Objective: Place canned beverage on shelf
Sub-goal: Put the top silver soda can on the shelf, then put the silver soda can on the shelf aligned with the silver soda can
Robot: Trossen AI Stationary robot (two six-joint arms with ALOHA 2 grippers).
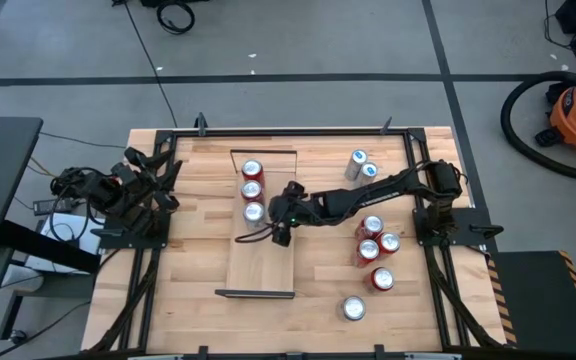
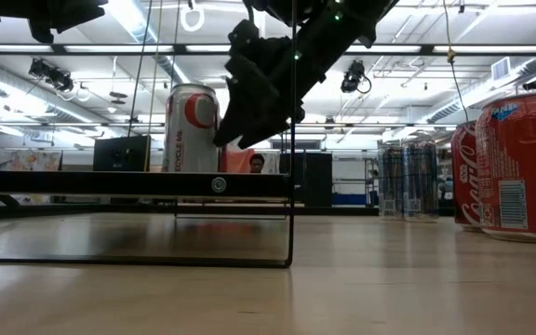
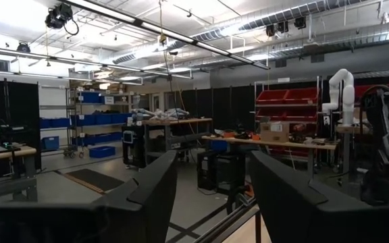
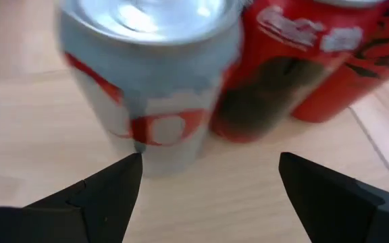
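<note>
From above, the right gripper hovered over the shelf, its fingers spread wide and holding nothing, just beside a silver can that stood third in a row with two red cans on the board's far half. More cans stood clustered on the counter near the right arm's base, and the left gripper waited at the counter's left edge. At counter level, the silver can stood upright on the shelf, the right gripper close beside it. The left wrist camera showed its fingers parted over the room beyond, gripping nothing. The right wrist camera showed the silver can just ahead of the parted fingers, touching neither, a red can beside it.
</note>
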